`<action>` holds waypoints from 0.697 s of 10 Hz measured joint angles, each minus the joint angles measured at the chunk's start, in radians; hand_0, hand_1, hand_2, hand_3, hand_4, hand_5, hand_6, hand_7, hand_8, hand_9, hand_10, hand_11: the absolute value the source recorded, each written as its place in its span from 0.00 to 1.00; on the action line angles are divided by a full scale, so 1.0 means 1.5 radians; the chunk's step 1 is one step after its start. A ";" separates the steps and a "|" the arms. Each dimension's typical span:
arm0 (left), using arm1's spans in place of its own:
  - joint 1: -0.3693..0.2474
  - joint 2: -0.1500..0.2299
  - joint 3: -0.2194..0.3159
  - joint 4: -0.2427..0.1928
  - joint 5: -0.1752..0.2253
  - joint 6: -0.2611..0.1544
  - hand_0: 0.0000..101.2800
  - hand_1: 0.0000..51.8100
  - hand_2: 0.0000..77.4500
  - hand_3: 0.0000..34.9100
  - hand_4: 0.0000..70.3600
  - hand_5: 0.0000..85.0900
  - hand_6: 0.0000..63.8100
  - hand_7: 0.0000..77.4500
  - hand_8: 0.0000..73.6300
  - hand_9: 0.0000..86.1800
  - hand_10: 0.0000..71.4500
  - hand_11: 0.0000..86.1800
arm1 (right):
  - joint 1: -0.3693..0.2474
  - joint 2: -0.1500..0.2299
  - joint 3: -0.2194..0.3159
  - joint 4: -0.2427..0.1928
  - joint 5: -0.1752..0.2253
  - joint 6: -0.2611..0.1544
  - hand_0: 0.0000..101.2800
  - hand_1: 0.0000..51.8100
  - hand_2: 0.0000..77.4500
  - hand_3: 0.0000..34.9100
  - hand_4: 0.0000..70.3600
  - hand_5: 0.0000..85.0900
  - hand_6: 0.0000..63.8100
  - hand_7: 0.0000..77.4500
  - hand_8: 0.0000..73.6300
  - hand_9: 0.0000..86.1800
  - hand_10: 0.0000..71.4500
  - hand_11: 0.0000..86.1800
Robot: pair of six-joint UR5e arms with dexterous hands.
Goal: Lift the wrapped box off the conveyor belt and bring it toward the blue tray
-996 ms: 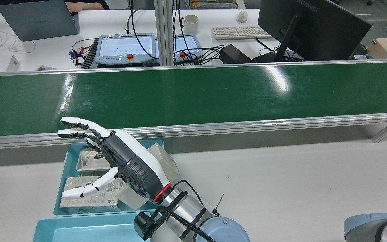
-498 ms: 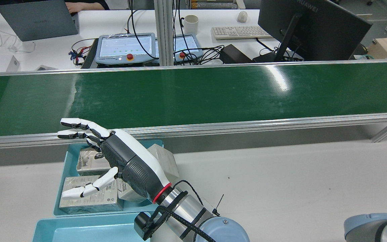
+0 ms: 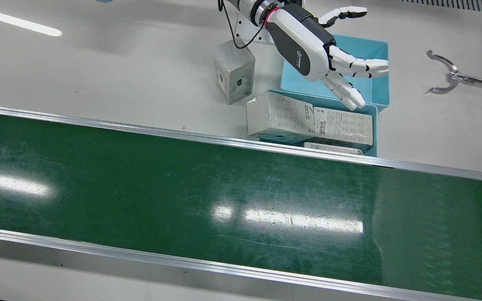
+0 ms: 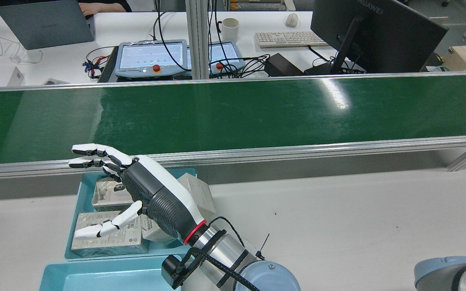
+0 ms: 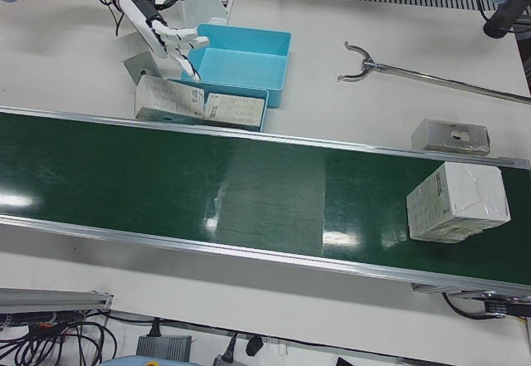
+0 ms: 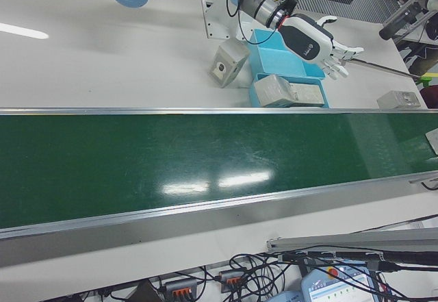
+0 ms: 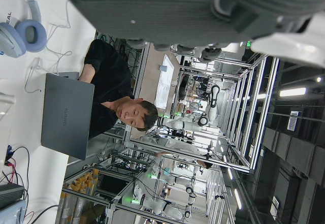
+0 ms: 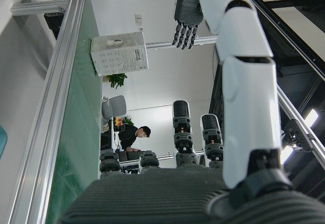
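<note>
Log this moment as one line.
left hand: open, holds nothing | right hand: open, over blue tray | wrapped box: on conveyor belt, untouched | pick: not begun

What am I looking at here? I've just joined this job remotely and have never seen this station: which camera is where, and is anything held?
You have two robot arms, each ending in a fingered hand, at a white table crossed by a green conveyor belt. The rear view looks from behind the robot. The three front views face it from the opposite side, so its sides are mirrored there. Each hand also carries its own camera, and those pictures lie sideways.

The right hand hovers open over a blue tray that contains wrapped boxes, and it holds nothing. A second, empty tray sits beside it. The left hand is outside the rear view, with its fingers spread and nothing in them.

The wrapped box to fetch is on the belt, far from both hands.
</note>
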State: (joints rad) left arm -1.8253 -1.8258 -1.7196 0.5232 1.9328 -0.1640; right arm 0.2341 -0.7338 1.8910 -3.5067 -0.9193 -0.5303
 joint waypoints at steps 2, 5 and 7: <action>0.000 0.000 0.000 0.000 0.000 0.000 0.00 0.00 0.01 0.00 0.00 0.01 0.00 0.00 0.00 0.00 0.00 0.00 | 0.000 0.000 0.000 0.000 0.000 0.000 0.49 0.36 0.27 0.44 0.09 0.26 0.17 0.25 0.01 0.04 0.05 0.08; 0.000 0.000 0.000 0.000 0.000 0.000 0.00 0.00 0.01 0.00 0.00 0.01 0.00 0.00 0.00 0.00 0.01 0.00 | 0.000 0.000 0.000 0.000 0.000 0.000 0.49 0.36 0.27 0.41 0.09 0.26 0.17 0.25 0.01 0.04 0.05 0.08; 0.000 0.000 0.000 0.000 0.000 0.000 0.00 0.00 0.01 0.00 0.00 0.01 0.00 0.00 0.00 0.00 0.00 0.00 | 0.000 0.000 0.000 0.000 0.000 0.000 0.49 0.36 0.27 0.41 0.09 0.26 0.17 0.25 0.01 0.04 0.05 0.08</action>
State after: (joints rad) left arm -1.8254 -1.8258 -1.7196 0.5232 1.9328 -0.1640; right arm 0.2341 -0.7338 1.8910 -3.5067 -0.9193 -0.5303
